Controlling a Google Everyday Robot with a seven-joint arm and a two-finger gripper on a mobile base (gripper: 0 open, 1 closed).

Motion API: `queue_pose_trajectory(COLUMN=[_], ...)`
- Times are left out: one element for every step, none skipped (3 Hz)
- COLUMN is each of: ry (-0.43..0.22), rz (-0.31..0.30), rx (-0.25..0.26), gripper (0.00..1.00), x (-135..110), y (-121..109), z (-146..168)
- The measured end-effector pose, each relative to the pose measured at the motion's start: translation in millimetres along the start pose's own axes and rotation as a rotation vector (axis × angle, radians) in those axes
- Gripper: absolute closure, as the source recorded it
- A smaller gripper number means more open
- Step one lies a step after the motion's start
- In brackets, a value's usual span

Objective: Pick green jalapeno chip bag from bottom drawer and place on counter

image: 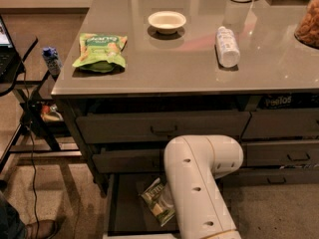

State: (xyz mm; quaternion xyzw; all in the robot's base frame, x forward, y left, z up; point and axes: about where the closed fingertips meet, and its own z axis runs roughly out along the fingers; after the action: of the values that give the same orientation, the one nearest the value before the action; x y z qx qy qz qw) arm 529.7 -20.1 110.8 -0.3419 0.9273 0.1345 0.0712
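The olive-green jalapeno chip bag [155, 198] lies in the open bottom drawer [124, 210], partly hidden behind my white arm [199, 183]. My gripper is partly hidden behind the arm, down in the drawer at the bag. The grey counter [189, 59] spans the top of the view above the drawers.
On the counter lie a light-green snack bag [99, 50], a white bowl [167, 21], a white bottle on its side [227, 47] and a container of orange snacks [309, 24]. Two closed handled drawers [164, 127] sit above. A side table with a blue bottle [51, 59] stands left.
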Motion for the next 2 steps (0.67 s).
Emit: queue_pose_trajectory(ry=[0.0,0.0], rz=[0.0,0.0], rx=[0.0,0.0], gripper=[0.65,0.89], x=[0.0,0.0], y=[0.0,0.0], z=[0.0,0.0])
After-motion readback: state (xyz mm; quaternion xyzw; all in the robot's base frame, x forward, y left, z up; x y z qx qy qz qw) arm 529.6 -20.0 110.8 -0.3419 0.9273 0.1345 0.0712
